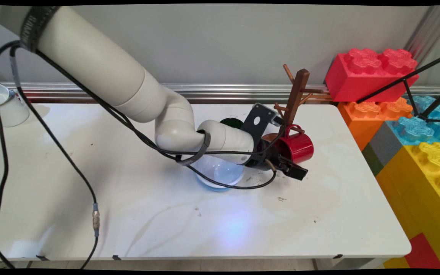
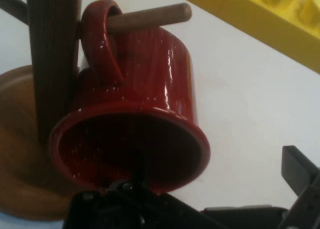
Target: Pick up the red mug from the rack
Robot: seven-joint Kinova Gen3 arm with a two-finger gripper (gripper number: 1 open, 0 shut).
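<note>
One red mug [image 2: 135,89] hangs by its handle on a peg of the wooden mug tree [image 2: 52,64], mouth facing the claw [image 1: 294,168]. Claw just below the mug's rim, fingers spread apart, gripping nothing. Behind the claw, under the wrist, a bluish-white bowl [image 1: 220,173]; yellow blocks [image 1: 430,172] beyond.

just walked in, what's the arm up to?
The arm's pincer sits low beside a red mug that hangs by its handle on a peg of the wooden mug tree. The pincer is open and holds nothing. A bluish-white bowl lies under the wrist, on the white table.
</note>
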